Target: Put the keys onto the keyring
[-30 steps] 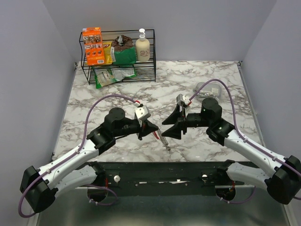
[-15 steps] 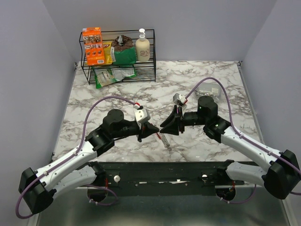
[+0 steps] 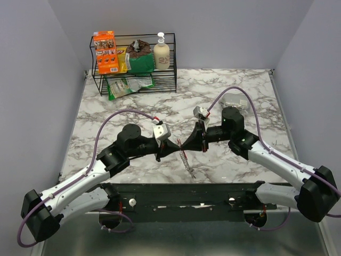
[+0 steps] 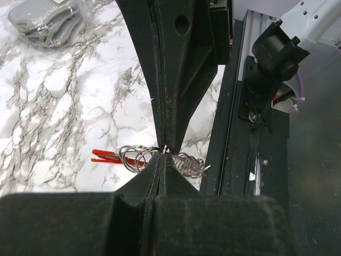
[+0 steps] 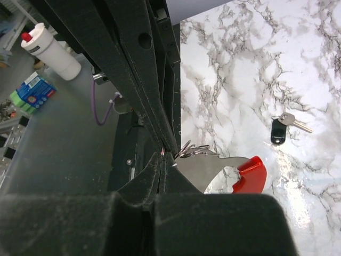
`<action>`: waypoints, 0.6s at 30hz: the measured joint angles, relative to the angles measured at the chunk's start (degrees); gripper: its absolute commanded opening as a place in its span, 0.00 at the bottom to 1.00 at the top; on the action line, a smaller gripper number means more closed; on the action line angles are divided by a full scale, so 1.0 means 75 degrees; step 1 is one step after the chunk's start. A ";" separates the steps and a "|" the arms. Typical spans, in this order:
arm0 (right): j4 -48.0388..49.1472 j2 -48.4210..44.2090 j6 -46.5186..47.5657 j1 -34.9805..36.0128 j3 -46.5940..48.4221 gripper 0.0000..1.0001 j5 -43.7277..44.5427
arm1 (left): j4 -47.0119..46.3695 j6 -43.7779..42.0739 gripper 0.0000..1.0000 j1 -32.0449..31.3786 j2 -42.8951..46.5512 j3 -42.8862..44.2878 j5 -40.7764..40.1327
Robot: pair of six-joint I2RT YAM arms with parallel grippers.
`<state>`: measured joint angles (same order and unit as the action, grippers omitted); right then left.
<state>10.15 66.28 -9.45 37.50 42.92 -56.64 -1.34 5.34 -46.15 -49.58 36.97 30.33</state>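
Your left gripper [image 4: 161,157] and right gripper [image 5: 164,160] pinch shut, tip to tip, on the wire end of the keyring [image 5: 205,170] hanging between them, the black-headed key [image 5: 277,130] lying apart on the table [image 5: 256,64]; you should spread the wire gently, without twisting.

Both grippers [image 3: 180,145] prob. on keyring [image 3: 185,159]

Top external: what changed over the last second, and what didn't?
The right gripper closed next to the left gripper; their tips now meet at the wire loops of the keyring, and the right's fingers look shut there. The left gripper stayed clamped on the keyring. The wire rack and its contents did not move.
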 measured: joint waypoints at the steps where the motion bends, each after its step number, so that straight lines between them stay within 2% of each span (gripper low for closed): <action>1: -0.0003 0.0020 0.0003 0.0000 0.0012 0.01 -0.0017 | 0.0017 0.0000 0.00 0.0000 0.0006 0.0000 -0.0003; 2: -0.0003 0.0035 0.0003 0.0000 0.0017 0.01 -0.0032 | 0.0032 0.0000 0.06 0.0000 0.0017 0.0000 -0.0009; 3: -0.0003 0.0038 0.0003 0.0000 0.0020 0.01 -0.0041 | 0.0038 0.0000 0.25 0.0000 0.0029 0.0000 -0.0015; 5: -0.0003 0.0038 0.0012 0.0000 0.0041 0.01 -0.0052 | 0.0041 -0.0012 0.43 0.0000 0.0067 0.0000 -0.0047; 6: -0.0015 0.0038 0.0012 0.0003 0.0061 0.01 -0.0073 | 0.0041 0.0023 0.55 -0.0003 0.0099 0.0003 -0.0146; 9: -0.0047 0.0009 0.0012 0.0006 0.0128 0.01 -0.0195 | 0.0099 0.0122 0.67 0.0017 0.0256 0.0012 -0.0507; 18: 0.0047 -0.0420 0.0455 0.0009 0.0085 0.01 -0.0067 | -0.0122 0.0373 0.82 -0.0015 0.1469 0.0012 -0.1338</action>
<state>10.50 63.13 -6.04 37.56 43.55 -57.14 -2.26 8.14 -46.26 -38.57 37.06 20.29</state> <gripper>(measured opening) 0.012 0.783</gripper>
